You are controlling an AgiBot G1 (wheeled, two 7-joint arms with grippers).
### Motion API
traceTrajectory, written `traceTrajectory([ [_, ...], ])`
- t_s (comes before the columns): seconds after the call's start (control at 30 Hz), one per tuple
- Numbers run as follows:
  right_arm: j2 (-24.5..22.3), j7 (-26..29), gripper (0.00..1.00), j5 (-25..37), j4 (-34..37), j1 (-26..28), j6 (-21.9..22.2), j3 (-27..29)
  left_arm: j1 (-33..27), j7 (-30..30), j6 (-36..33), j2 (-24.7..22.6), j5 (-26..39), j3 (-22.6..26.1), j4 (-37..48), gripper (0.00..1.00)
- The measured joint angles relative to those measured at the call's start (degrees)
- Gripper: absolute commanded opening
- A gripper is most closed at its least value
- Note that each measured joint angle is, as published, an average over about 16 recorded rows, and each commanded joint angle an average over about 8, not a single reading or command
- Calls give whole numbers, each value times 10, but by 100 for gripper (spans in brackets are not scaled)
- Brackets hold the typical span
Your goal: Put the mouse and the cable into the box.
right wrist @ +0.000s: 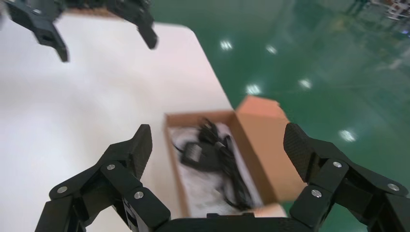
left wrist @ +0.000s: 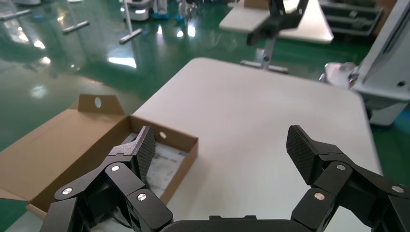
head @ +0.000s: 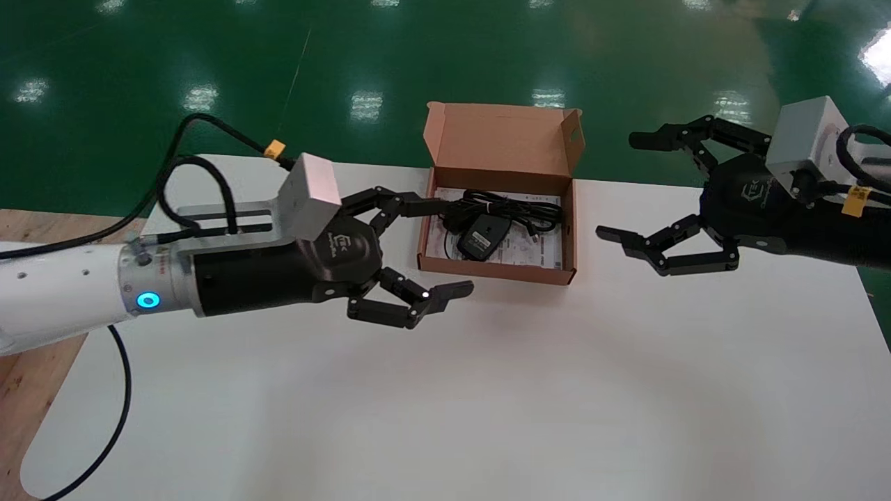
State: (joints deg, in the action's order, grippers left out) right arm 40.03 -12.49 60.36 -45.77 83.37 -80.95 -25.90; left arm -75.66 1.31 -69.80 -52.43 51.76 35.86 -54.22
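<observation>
We see the cardboard box [head: 498, 270] lying open on the white desk [head: 487, 390], its lid standing up at the far side. The black mouse [head: 482, 236] lies inside the box on a printed sheet [head: 539, 245]. The bundled black cable [head: 514, 207] lies inside too, just behind the mouse and touching it. The left claw [head: 449, 247] hangs just left of the box, its fingers spread wide and holding nothing. Its far fingertip is well above the box's left wall and does not touch it. The right claw [head: 623, 186] hovers to the right of the box, clear of it, likewise spread and empty. From the right wrist we look between its fingers at the box with the mouse and cable in it.
</observation>
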Motion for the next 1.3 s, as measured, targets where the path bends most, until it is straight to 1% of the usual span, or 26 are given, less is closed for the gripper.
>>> traceTrajectory([
  [0.23,-15,71,100,-56,-84,-66,-14,30,41,-35,-46,51,-29,-58,-56,100],
  [0.33,-22,101,100,-80,-121,-94,-21,43,59,-50,-66,72,-41,-83,-81,96],
  [0.5,-33,151,100,-120,-181,-142,-31,64,88,-75,-99,109,-62,-124,-121,96],
  [0.6,-38,178,100,-142,-213,-167,-36,76,104,-89,-118,129,-73,-147,-143,100],
  [0.73,-45,209,100,-167,-253,-198,-43,89,125,-106,-141,154,-88,-176,-172,100],
  [1.0,-51,239,100,-193,-292,-228,-49,102,147,-123,-166,181,-104,-207,-202,100],
  [1.3,-51,238,100,-193,-290,-227,-49,102,147,-123,-165,181,-104,-207,-202,100],
])
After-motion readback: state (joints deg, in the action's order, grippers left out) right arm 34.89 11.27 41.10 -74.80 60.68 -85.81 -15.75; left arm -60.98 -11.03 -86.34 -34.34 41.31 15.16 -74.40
